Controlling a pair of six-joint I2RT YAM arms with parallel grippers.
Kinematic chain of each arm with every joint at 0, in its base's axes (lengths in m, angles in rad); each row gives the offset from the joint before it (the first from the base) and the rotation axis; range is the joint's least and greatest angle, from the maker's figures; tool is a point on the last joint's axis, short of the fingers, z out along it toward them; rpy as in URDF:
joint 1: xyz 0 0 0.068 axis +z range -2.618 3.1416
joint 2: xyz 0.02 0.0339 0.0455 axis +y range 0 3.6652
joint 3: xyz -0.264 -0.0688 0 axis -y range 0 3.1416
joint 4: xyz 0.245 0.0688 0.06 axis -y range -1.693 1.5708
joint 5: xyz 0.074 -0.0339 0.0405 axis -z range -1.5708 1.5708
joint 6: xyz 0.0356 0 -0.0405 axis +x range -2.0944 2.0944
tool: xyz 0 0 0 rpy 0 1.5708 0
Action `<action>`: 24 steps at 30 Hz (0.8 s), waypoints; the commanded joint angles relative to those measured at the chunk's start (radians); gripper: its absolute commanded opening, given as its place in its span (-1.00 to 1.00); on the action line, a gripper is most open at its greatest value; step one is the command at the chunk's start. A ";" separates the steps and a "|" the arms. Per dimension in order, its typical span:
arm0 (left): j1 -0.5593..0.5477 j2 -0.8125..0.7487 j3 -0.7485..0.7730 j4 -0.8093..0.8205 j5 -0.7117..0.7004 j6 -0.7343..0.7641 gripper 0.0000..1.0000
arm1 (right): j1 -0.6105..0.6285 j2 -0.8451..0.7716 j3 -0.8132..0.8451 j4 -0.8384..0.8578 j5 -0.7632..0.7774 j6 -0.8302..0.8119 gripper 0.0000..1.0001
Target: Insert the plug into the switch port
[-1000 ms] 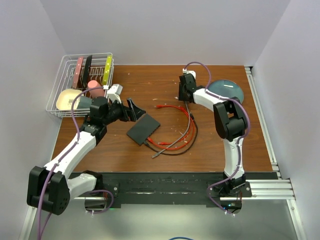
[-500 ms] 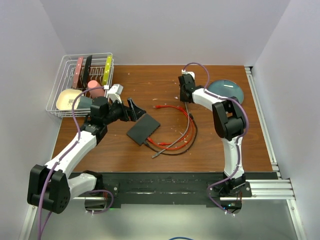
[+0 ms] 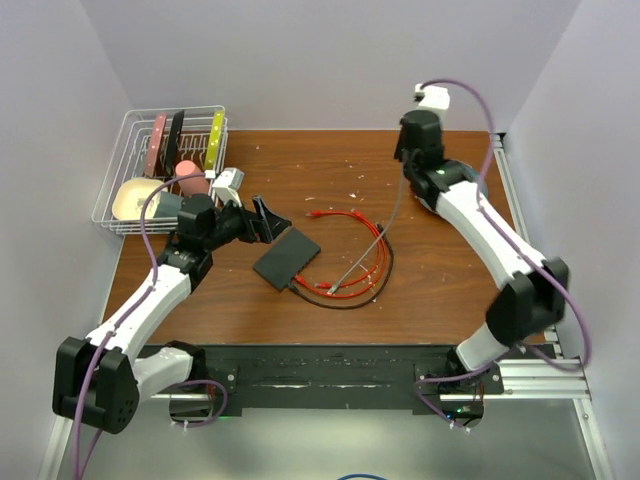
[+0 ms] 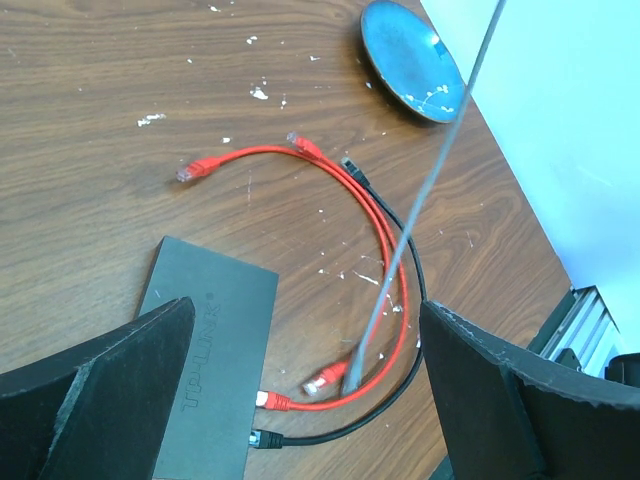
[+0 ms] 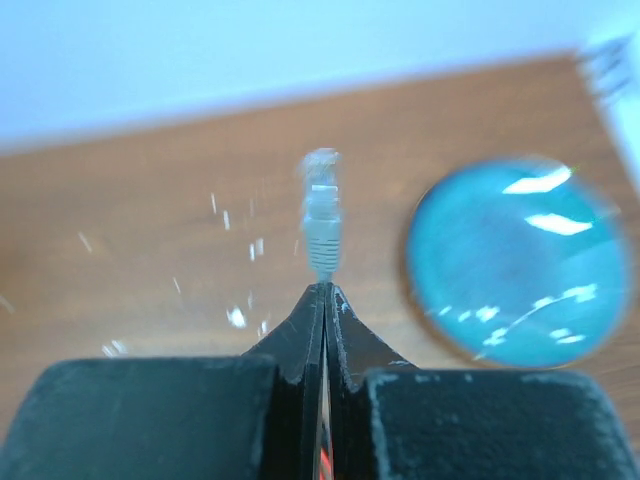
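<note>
The flat black switch [image 3: 286, 257] lies left of centre on the table. The port edge [image 4: 248, 418] of the switch holds a red plug [image 4: 268, 401] and a black plug [image 4: 258, 438]. My left gripper [image 4: 310, 400] hovers open just left of the switch, with nothing between its fingers. My right gripper [image 5: 325, 288] is shut on the grey cable [image 4: 430, 190], raised over the back right of the table. The grey plug [image 5: 322, 215] sticks out past its fingertips. The cable slants down to the table, and its other end [image 4: 352, 378] rests by the red cables.
Red cables [image 3: 350, 235] and a black cable [image 4: 400, 250] loop across the table's middle. A round blue plate [image 4: 410, 60] sits at the back right, beneath my right arm. A wire dish rack [image 3: 165, 165] with several items stands at the back left.
My right gripper has shut on the grey cable behind its plug and risen toward the back right, pulling the cable taut off the table. The left arm has not moved.
</note>
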 commanded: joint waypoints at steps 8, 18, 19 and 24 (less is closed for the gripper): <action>-0.002 -0.044 0.028 0.008 0.009 -0.002 0.99 | -0.002 -0.386 0.065 0.023 0.070 -0.134 -1.00; -0.002 -0.044 0.018 0.007 0.012 0.001 1.00 | -0.001 -0.423 -0.214 -0.097 -0.299 0.009 -0.50; -0.002 -0.044 0.017 0.008 0.013 0.002 1.00 | 0.001 -0.428 -0.292 -0.082 -0.350 0.028 -0.39; -0.005 -0.004 0.014 0.031 0.072 0.004 1.00 | 0.007 -0.451 -0.443 -0.111 -0.366 0.095 0.05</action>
